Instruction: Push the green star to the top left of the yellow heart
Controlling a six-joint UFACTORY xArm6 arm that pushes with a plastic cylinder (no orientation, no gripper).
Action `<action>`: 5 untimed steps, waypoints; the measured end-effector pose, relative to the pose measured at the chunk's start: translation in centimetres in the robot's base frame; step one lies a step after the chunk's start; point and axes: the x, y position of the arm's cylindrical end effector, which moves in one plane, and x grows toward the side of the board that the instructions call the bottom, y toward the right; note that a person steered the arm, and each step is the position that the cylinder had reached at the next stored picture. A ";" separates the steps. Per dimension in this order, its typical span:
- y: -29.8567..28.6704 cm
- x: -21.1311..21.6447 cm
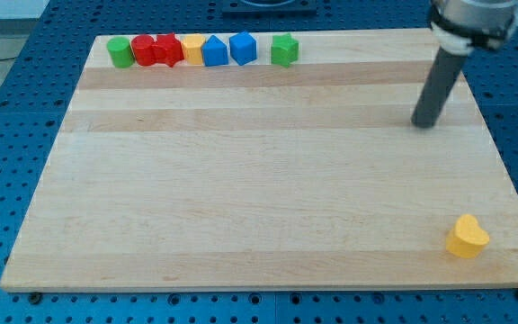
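Note:
The green star (284,49) sits near the board's top edge, at the right end of a row of blocks. The yellow heart (467,237) lies alone near the board's bottom right corner. My tip (424,123) touches the board in the upper right part, well to the right of and below the green star and far above the yellow heart. It touches no block.
Left of the star along the top edge stand a blue block (243,48), a second blue block (214,51), a yellow block (192,49), a red star-like block (166,50), a red block (143,49) and a green cylinder (120,52). The wooden board (241,198) rests on a blue perforated table.

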 end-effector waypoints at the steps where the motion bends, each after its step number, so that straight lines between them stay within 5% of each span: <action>1: -0.4 -7.4; 3: -10.8 -17.8; 5: -19.6 -15.8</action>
